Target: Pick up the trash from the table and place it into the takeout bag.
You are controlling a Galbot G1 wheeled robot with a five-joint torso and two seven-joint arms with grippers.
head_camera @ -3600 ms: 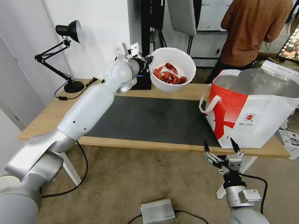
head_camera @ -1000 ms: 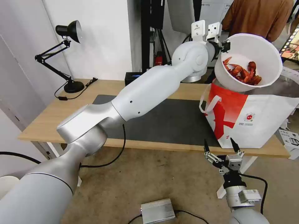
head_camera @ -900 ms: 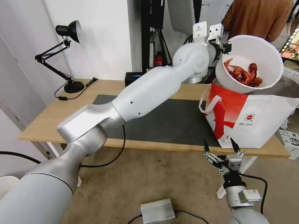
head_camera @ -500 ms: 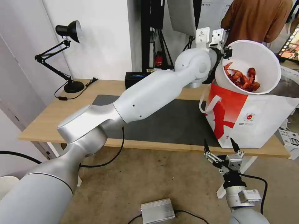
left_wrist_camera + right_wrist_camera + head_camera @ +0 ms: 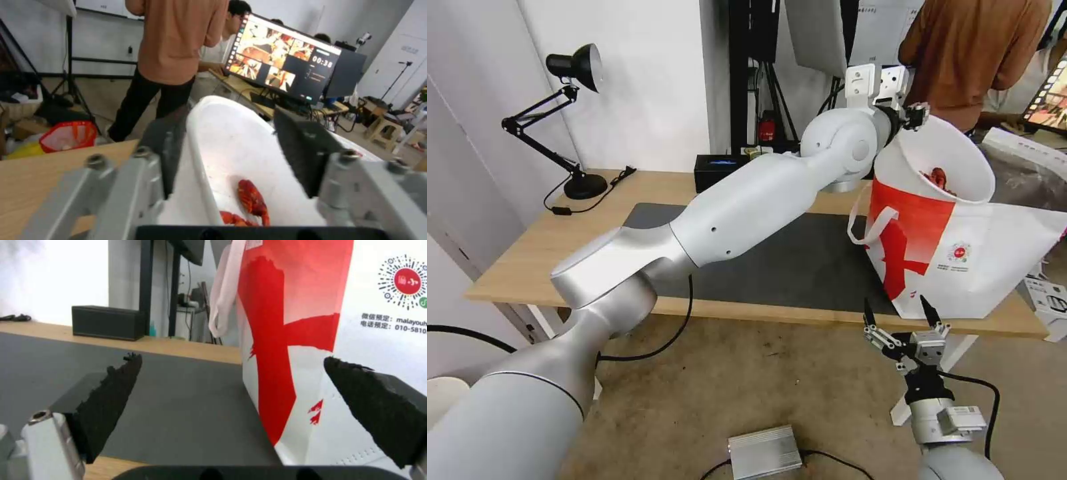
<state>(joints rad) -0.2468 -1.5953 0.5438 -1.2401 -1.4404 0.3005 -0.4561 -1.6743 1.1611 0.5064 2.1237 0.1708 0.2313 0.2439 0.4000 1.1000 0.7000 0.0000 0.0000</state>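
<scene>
The right gripper [image 5: 902, 319] is parked nearest the camera, below the table's [image 5: 527, 257] front edge, its black fingers spread wide and empty, with the takeout bag's [image 5: 285, 323] red panel seen just beyond the fingertips. Farther in, the dark grey mat [image 5: 774, 257] is crossed by the left arm, stretched out to the bag's mouth. There the white bowl [image 5: 944, 160] is being released by the left gripper [image 5: 912, 117], which is opening at the rim; in the left wrist view the rim [image 5: 200, 160] is seen between the two pads, and the bowl is tilted steeply, part-way sunk into the open takeout bag [image 5: 960, 253]. A few red crayfish shells [image 5: 251, 200] are seen low inside the bowl.

Risks can be judged from here. With the rim no longer clamped, the bowl could slip or swing if moved sharply. As it is released so steeply tilted, shells might be spilled inside the bag, or over its edge onto the table. The soft bag wall could be pushed down or tipped by the bowl's weight. At the back, a desk lamp [image 5: 570, 67] stands well apart.
</scene>
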